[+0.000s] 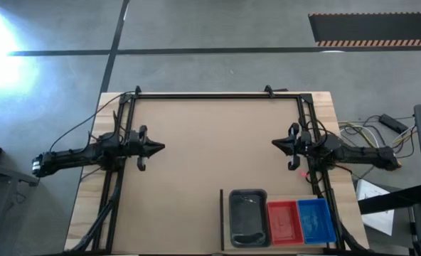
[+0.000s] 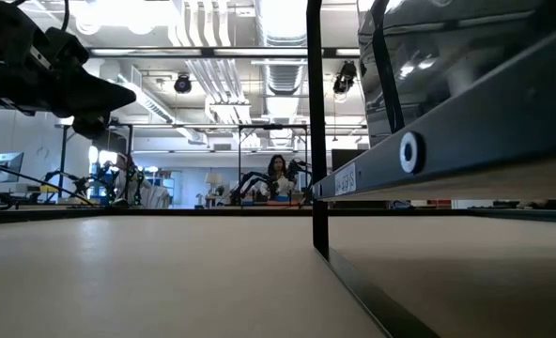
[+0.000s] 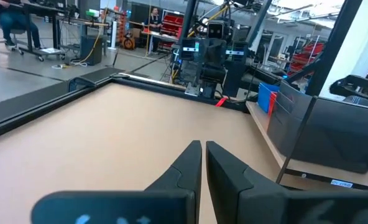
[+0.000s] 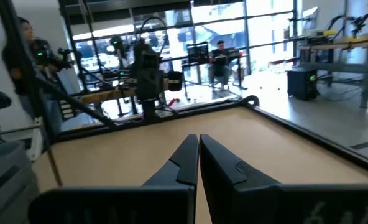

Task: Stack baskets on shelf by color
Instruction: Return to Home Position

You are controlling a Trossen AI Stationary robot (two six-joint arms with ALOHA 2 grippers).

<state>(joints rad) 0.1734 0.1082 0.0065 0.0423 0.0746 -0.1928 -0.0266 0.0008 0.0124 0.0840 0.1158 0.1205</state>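
Three baskets stand side by side on the shelf (image 1: 225, 242) at the table's near right: a dark grey one (image 1: 247, 217), a red one (image 1: 284, 222) and a blue one (image 1: 316, 220). The grey basket (image 3: 333, 127) and the blue basket (image 3: 266, 98) also show in the left wrist view. My left gripper (image 1: 162, 148) hovers shut over the table's left side, far from the baskets. My right gripper (image 1: 274, 144) hovers shut over the right side, above and beyond the shelf. Both point toward the table's middle and hold nothing.
A black metal frame (image 1: 210, 95) borders the table's far, left and right sides. The shelf's thin dark upright edge (image 1: 221, 220) stands left of the grey basket. Bare tabletop lies between the two grippers. People sit at desks in the room beyond the table.
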